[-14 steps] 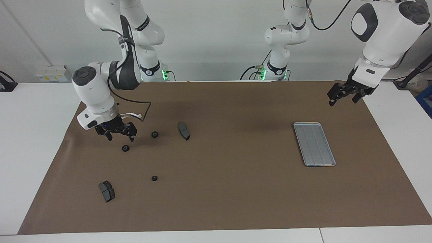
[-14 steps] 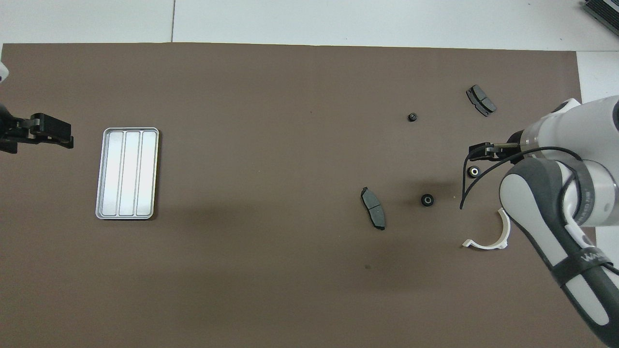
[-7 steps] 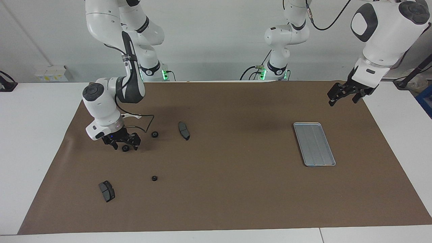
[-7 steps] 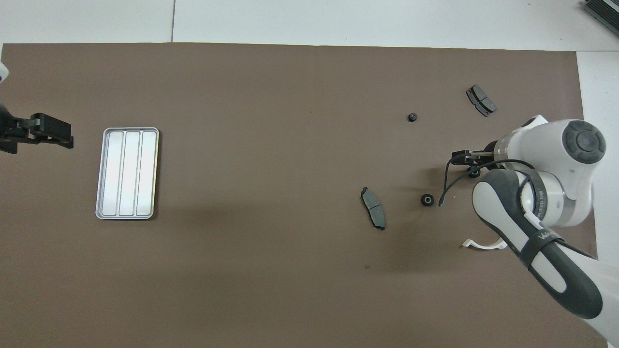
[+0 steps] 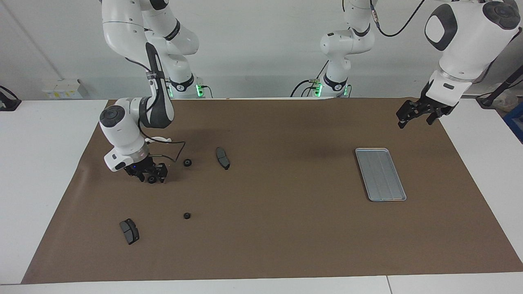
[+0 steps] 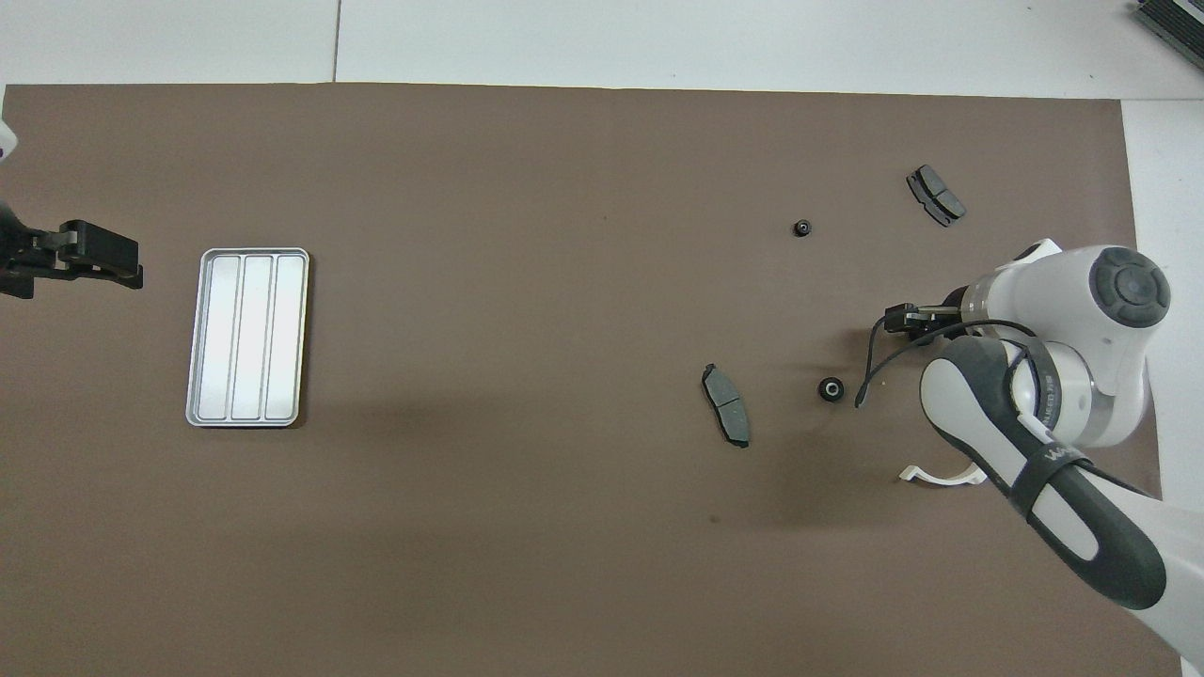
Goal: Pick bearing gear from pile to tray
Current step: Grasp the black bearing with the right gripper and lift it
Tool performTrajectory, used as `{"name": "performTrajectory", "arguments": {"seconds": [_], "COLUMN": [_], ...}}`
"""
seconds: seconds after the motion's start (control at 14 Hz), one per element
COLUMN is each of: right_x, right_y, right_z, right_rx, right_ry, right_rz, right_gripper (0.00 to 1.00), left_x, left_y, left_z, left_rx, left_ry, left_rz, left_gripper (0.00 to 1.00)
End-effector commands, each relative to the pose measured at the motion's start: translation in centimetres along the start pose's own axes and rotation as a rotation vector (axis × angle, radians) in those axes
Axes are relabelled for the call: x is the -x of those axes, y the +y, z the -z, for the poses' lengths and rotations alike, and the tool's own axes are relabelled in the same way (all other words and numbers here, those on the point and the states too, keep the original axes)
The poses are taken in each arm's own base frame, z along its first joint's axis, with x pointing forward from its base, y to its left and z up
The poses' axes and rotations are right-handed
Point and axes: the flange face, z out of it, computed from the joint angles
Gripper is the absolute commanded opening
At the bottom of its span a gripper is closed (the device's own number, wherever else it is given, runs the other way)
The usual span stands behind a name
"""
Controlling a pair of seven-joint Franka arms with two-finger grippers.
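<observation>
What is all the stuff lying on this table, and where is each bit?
Mat: one, brown, covering the table.
Tray: one, silver-grey, toward the left arm's end.
Small round pieces: three, black, toward the right arm's end; one between the right tool's fingers, one beside it, one farther from the robots.
Curved pads: two, dark grey; one beside the round pieces, one farthest from the robots.
Half-ring: one, white, nearest the robots.
Right tool: black, down at the mat around a round piece.
Left tool: black, waiting over the mat's corner.
</observation>
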Motion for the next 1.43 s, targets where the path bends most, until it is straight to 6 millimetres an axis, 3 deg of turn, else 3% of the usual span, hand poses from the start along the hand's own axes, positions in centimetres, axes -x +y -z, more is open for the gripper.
{"name": "performTrajectory", "arguments": {"seconds": [0.0,0.21,0.29,0.43,0.64,1.0,1.36], "right_x": [0.6,0.9,1.0,0.9,0.8,0.9,2.4], "right_y": [0.6,0.4,0.2,-0.5,-3.2,-13.1,-22.5], "right_z": [-0.6,-0.6,-0.3,0.7,2.6,4.9,5.0], "right_rx": [-0.001,0.008,0.009,0.01,0.008,-0.006,-0.072], "right_ry": [0.004,-0.026,-0.037,-0.037,-0.039,-0.006,0.065], "right_rz": [0.015,0.035,0.054,0.069,0.073,-0.046,-0.118], "right_gripper": [0.74,0.12,0.0,0.0,0.0,0.0,0.0], "left_x": [0.4,0.4,0.4,0.4,0.4,0.4,0.4], "left_y": [-0.2,-0.2,-0.2,-0.2,-0.2,-0.2,-0.2], "left_z": [0.5,0.5,0.5,0.5,0.5,0.5,0.5], "left_rx": [0.001,0.001,0.001,0.001,0.001,0.001,0.001], "left_ry": [0.003,0.003,0.003,0.003,0.003,0.003,0.003], "left_rz": [0.0,0.0,0.0,0.0,0.0,0.0,0.0], "left_gripper": [1.0,1.0,1.0,1.0,1.0,1.0,1.0]}}
